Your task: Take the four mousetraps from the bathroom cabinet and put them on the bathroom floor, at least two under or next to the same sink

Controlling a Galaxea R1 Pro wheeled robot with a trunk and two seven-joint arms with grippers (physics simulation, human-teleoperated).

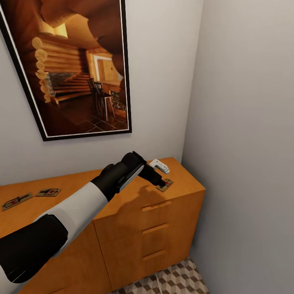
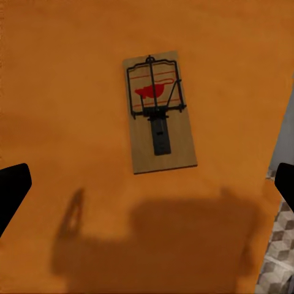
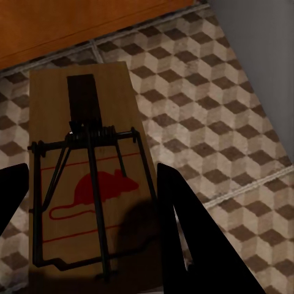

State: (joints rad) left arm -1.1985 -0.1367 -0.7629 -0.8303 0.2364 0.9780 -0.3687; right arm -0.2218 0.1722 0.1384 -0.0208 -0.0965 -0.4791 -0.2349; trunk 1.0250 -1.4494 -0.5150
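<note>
the head view is showing the left arm reaching over the cabinet (image 1: 163,220), its left gripper (image 1: 162,182) hanging just above a mousetrap (image 1: 165,185) near the counter's right end, while two more mousetraps (image 1: 48,192) (image 1: 16,201) are lying flat at the far left — three on top. the left wrist view is giving that near trap (image 2: 160,113) in detail: a pale wooden board, black wire, a red mouse mark, lying untouched between jaws spread wide with nothing in them. the right wrist view is showing a fourth mousetrap (image 3: 86,177) — the right gripper (image 3: 92,202) is closing its jaws on the board's edges, holding it above the bathroom floor (image 3: 233,122) with its cube-pattern tiles.
</note>
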